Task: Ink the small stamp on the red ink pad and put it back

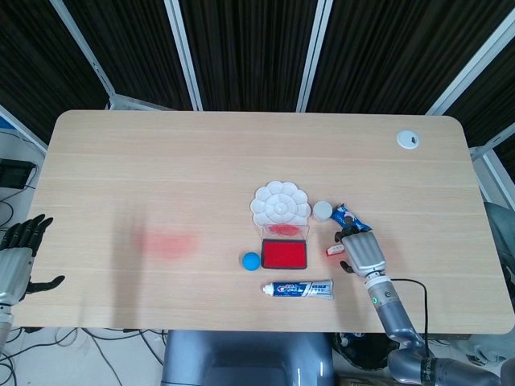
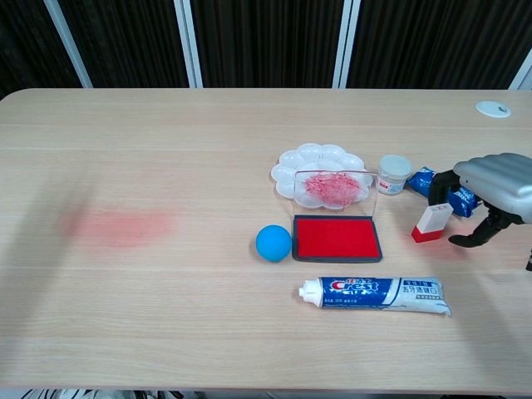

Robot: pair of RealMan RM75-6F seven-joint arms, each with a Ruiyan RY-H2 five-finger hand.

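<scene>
Here the right hand (image 2: 497,179) fingers (image 2: 441,184) spread around the small stamp (image 2: 432,222) (perhaps touching); red ink pad (image 2: 337,237) lies open.

Blue ball (image 2: 273,243), toothpaste tube (image 2: 376,294), white paint palette (image 2: 320,169), small white jar (image 2: 395,174), blue packet (image 2: 423,181)

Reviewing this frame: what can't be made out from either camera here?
- Right hand against small stamp: in the chest view its fingers close around the stamp, but contact can't be judged; the head view is too small.
- Blue packet: partly hidden behind the hand in the chest view.
- Left hand: cut off by the head view's left edge, absent from the chest view.
</scene>
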